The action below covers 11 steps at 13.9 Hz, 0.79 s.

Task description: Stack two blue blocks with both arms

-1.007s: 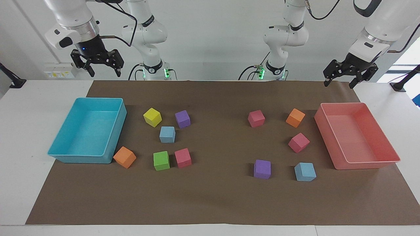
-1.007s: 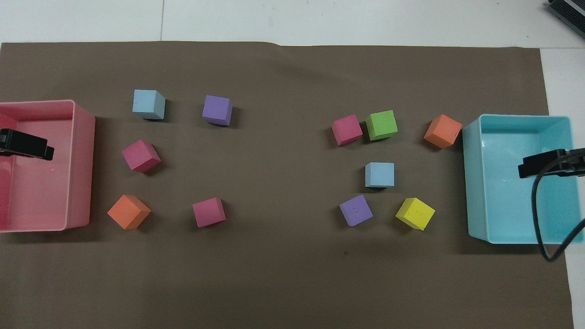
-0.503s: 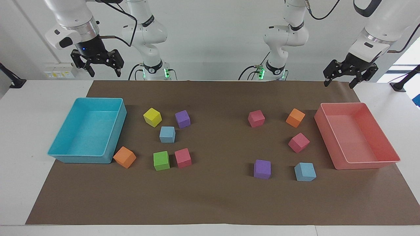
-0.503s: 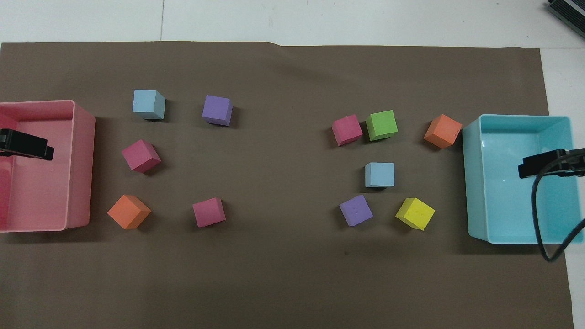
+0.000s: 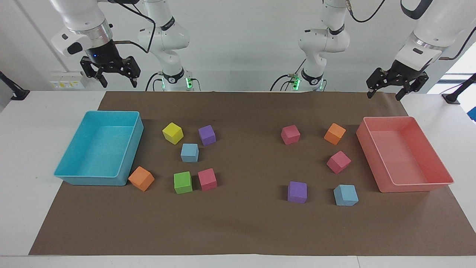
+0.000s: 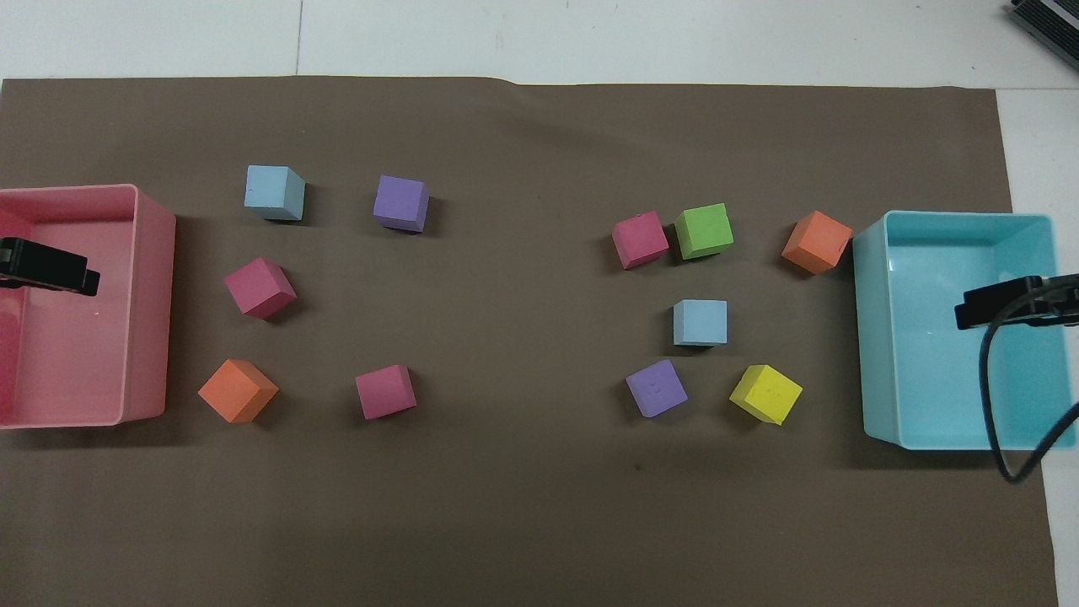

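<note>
One blue block (image 5: pixel 189 152) (image 6: pixel 700 322) rests on the brown mat toward the right arm's end, ringed by yellow, purple, green and pink cubes. The other blue block (image 5: pixel 346 195) (image 6: pixel 274 192) lies toward the left arm's end, beside a purple cube (image 5: pixel 297 192). My right gripper (image 5: pixel 118 81) (image 6: pixel 1011 303) hangs high over the turquoise bin (image 5: pixel 74 178), open and holding nothing. High over the pink bin (image 5: pixel 416 187), my left gripper (image 5: pixel 384 95) (image 6: pixel 46 268) is also open and holds nothing. Both arms wait well above the cubes.
Loose cubes dot the mat: yellow (image 5: pixel 173 133), purple (image 5: pixel 206 134), green (image 5: pixel 183 182), pink (image 5: pixel 207 179) and orange (image 5: pixel 141 178) near the turquoise bin. Two pink (image 5: pixel 290 134) and one orange (image 5: pixel 334 133) lie near the pink bin. A black cable (image 6: pixel 999 421) hangs by the right gripper.
The right gripper has not moved. The left arm and all the cubes are where they were.
</note>
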Available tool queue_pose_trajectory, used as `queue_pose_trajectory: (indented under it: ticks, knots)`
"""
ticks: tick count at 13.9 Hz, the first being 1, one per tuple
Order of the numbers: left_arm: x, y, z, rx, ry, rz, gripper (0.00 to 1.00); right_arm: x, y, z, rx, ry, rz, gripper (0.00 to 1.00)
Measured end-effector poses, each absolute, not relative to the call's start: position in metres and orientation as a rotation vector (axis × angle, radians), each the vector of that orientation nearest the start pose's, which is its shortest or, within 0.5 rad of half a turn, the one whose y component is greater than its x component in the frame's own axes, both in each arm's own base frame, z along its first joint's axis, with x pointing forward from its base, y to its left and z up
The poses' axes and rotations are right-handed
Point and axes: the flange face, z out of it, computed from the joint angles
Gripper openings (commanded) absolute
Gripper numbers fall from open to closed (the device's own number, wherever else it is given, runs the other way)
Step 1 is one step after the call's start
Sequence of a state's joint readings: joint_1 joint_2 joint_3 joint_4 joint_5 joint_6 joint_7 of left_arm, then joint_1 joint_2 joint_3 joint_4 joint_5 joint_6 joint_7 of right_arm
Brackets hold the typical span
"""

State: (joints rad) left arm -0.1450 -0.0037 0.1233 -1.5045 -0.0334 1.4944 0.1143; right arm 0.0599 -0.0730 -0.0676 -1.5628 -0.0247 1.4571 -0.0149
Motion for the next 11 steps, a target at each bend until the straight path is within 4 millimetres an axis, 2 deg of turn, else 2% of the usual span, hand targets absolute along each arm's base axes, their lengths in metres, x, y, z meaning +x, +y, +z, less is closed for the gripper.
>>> queue_pose_trajectory:
  ticks: [11]
  knots:
    - [0.5457,-0.0155,0.6509,-3.168,0.22,0.008,1.0,0.5171,-0.0085,0.6573,-3.16,-0.008,0.055,1.0]
